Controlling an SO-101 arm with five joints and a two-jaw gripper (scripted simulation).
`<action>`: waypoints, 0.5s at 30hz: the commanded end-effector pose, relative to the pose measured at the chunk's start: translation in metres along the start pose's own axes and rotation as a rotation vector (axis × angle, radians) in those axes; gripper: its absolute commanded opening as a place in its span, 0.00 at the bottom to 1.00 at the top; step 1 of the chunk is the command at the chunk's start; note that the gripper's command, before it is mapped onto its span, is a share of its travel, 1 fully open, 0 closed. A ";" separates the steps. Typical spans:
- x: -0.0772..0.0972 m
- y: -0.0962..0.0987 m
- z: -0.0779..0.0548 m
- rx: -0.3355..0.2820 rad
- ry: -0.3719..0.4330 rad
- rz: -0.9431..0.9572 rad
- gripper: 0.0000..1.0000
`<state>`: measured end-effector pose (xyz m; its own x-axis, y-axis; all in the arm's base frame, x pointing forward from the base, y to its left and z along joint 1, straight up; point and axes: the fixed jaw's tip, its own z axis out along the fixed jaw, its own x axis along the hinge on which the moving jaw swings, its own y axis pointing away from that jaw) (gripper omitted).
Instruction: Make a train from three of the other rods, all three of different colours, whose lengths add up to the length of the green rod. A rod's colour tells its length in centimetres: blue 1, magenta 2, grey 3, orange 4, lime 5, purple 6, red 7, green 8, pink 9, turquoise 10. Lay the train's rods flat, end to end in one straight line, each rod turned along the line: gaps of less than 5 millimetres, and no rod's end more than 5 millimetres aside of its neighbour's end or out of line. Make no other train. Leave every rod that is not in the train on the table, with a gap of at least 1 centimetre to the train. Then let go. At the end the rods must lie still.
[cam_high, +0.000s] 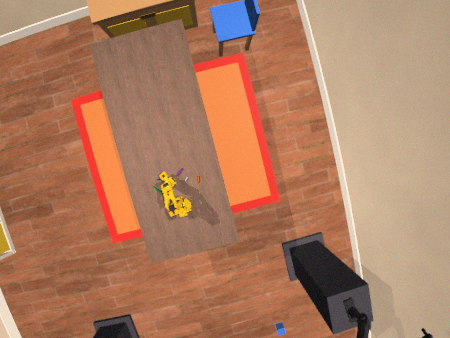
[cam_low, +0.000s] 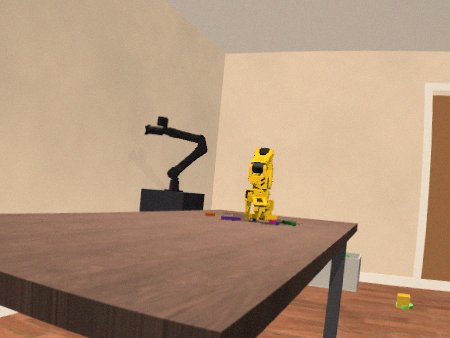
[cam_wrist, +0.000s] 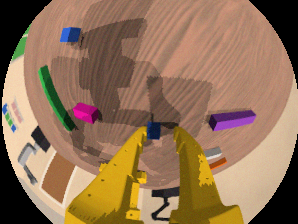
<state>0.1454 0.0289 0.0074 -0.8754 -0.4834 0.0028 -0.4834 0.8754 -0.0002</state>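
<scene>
My gripper is slightly open, low over the table. A small dark blue rod lies between its fingertips, near the left finger, with a gap to the right one. Left of them in the wrist view lie a magenta rod and, beyond it, the long green rod. Another blue rod lies at the upper left. On the right lie a purple rod, a grey rod and an orange rod. These rods lie apart.
The rods lie around the arm on the long brown table. The arm's shadow falls over the table among the rods. A blue chair and a cabinet stand by the table's far end. A black arm stands on a pedestal beyond the table.
</scene>
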 end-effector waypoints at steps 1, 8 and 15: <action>-0.009 -0.004 -0.007 0.019 -0.054 0.006 0.15; -0.009 -0.004 -0.007 0.019 -0.054 0.006 0.17; -0.009 -0.004 -0.007 0.019 -0.054 0.006 0.17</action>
<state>0.1454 0.0289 0.0074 -0.8754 -0.4834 0.0028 -0.4834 0.8754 -0.0002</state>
